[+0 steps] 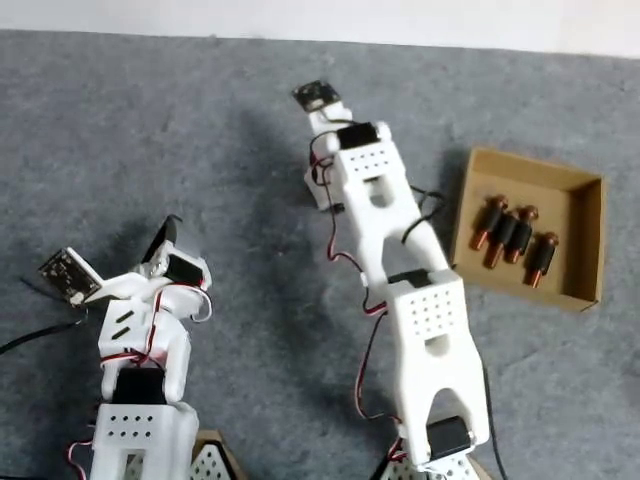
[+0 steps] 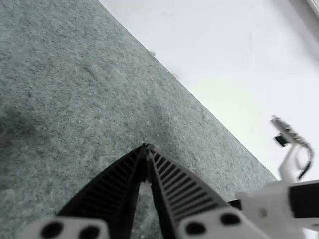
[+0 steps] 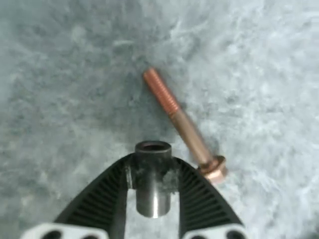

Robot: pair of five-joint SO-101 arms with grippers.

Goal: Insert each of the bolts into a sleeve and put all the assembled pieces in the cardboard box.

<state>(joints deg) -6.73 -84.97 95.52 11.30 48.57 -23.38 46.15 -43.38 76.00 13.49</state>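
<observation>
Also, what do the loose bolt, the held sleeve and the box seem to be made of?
The bolt is probably copper-plated or copper-coloured metal: it has a reddish shine, a cut thread and a flanged hex head.
The sleeve looks like dark, smooth metal with a bright highlight, but dark plastic is possible.
The cardboard box has brown, matte, thin walls.

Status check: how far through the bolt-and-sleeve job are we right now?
Done: four assembled pieces lie in the cardboard box. In hand: the right pincer grips a black sleeve, with a loose bolt on the mat beside it. The left pincer is shut and empty. Left: that bolt must go into the sleeve, then the piece into the box.
</observation>
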